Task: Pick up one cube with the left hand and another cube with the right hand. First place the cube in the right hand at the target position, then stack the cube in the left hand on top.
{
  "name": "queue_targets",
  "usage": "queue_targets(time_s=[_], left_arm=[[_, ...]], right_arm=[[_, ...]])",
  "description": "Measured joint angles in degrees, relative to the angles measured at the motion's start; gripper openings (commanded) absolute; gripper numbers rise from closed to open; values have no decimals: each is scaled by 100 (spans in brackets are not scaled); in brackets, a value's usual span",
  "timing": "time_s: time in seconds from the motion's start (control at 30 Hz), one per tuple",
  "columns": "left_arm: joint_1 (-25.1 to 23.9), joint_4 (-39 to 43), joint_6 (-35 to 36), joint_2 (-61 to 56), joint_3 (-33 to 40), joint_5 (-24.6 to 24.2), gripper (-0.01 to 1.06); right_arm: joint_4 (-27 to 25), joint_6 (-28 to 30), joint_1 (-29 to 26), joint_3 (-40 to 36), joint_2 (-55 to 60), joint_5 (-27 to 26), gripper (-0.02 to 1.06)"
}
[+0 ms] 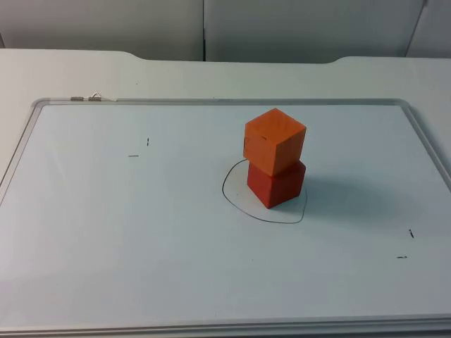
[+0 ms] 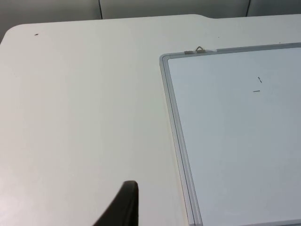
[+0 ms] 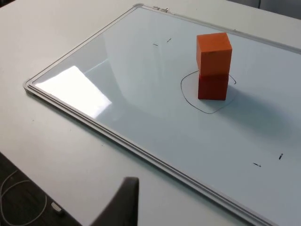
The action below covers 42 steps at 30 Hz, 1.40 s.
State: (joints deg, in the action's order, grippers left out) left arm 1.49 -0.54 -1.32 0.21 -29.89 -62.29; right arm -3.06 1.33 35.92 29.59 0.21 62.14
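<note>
An orange cube [image 1: 275, 140] sits on top of a red cube [image 1: 276, 182], turned a little against it. The stack stands inside a hand-drawn black outline [image 1: 236, 201] on the whiteboard [image 1: 141, 232]. In the right wrist view the orange cube [image 3: 214, 52] and red cube [image 3: 212, 86] stand well away from my right gripper [image 3: 123, 202], which hovers over bare table outside the board's frame. My left gripper [image 2: 123, 207] hangs over bare table beside the board's left edge [image 2: 175, 122], far from the stack. Nothing is held by either one.
The whiteboard's metal frame [image 1: 21, 151] is a low raised edge. A small clip [image 1: 91, 98] sits at its far left corner. Short pen marks [image 1: 139, 148] dot the board. The grey partition wall [image 1: 204, 28] closes off the back. A white cable [image 3: 19, 197] lies beyond the table edge.
</note>
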Motion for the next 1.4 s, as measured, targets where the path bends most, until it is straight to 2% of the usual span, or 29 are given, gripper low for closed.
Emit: queue_targets(time_s=[0.6,0.77,0.9,0.93,1.1,1.13,1.27,1.3,1.4], left_arm=[[0,0,0,0,0,0,105],[0,0,0,0,0,0,105],[0,0,0,0,0,0,105],[0,0,0,0,0,0,105],[0,0,0,0,0,0,105],[0,0,0,0,0,0,105],[0,0,0,0,0,0,105],[0,0,0,0,0,0,105],[0,0,0,0,0,0,105]], right_arm=[[-33,0,0,0,0,0,105],[-116,0,-323,0,0,0,105],[-276,0,-1082,0,0,0,105],[-276,0,-1082,0,0,0,105],[-291,0,-2389,0,0,0,105],[-291,0,-2389,0,0,0,105],[-291,0,-3597,0,0,0,105],[-291,0,-3597,0,0,0,105],[-291,0,-4216,0,0,0,105]])
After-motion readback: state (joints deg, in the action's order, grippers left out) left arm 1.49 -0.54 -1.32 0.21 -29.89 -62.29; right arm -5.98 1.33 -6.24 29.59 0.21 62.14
